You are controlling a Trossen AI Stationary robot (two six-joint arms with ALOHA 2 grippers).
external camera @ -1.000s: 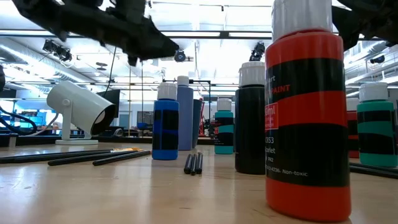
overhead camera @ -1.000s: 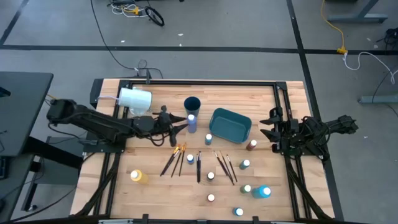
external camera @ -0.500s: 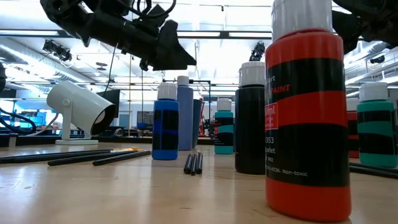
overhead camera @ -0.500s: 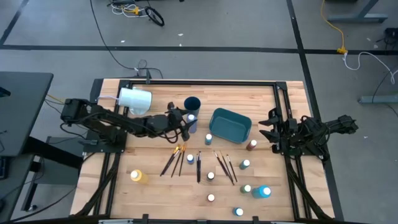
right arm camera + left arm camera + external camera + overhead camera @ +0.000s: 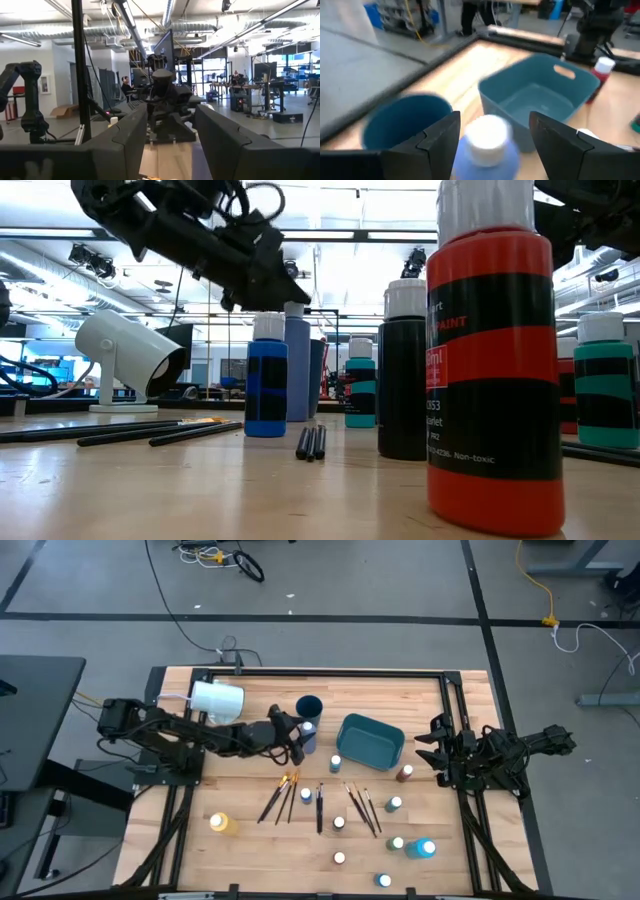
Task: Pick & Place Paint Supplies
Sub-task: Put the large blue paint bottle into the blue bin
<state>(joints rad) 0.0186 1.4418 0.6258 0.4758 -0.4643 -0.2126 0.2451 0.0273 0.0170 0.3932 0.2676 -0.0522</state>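
The left gripper hangs over the tall periwinkle bottle, fingers spread wide either side of its white cap without touching (only the left wrist view shows this gap). From above, the bottle stands just in front of the dark blue cup and left of the teal bin. The right gripper waits at the tabletop's right edge, fingers parted, empty.

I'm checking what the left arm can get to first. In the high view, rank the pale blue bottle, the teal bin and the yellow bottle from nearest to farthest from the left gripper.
1. Pale blue bottle, right at the open left gripper.
2. Teal bin, farther toward the right arm.
3. Yellow bottle, near the table's front left.
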